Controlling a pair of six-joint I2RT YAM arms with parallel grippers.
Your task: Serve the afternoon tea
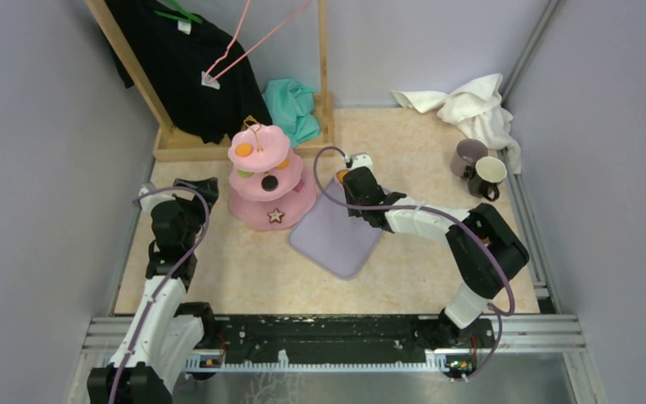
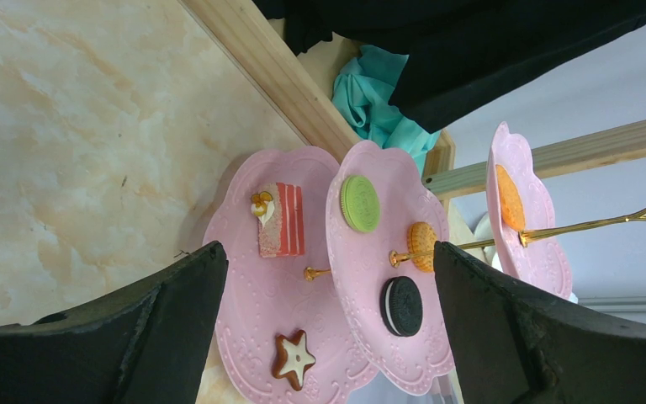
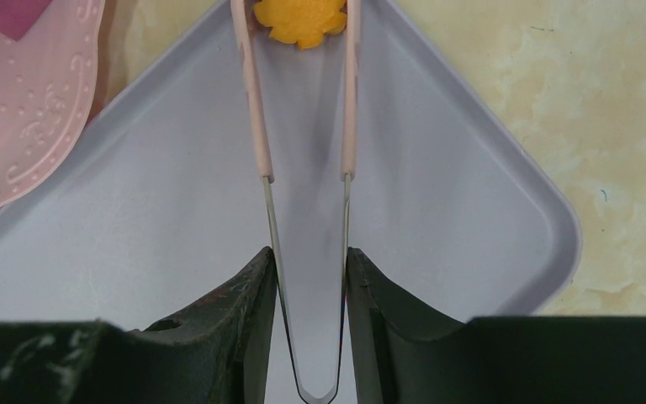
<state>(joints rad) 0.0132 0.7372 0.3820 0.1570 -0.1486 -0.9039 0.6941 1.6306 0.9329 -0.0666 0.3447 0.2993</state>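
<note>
The pink three-tier stand [image 1: 265, 181] is left of centre. In the left wrist view its tiers [image 2: 261, 303] carry a brown star [image 2: 294, 360], a cake slice [image 2: 279, 220], a green round [image 2: 359, 203], a black round [image 2: 402, 306] and orange rounds [image 2: 421, 246]. My left gripper [image 1: 198, 189] is open, left of the stand and apart from it. My right gripper [image 3: 309, 254] is shut on thin pink tongs [image 3: 256, 126], whose tips pinch an orange flower-shaped sweet [image 3: 301, 18] over the lilac tray [image 3: 437, 194]. A mauve mug [image 1: 468, 156] and a cream mug [image 1: 489, 175] stand at the right.
A wooden rack [image 1: 219, 143] with a black garment [image 1: 181, 59] stands behind the stand, with a teal cloth [image 1: 294, 105] beside it. A white towel [image 1: 471, 105] lies at the back right. Walls close in on both sides.
</note>
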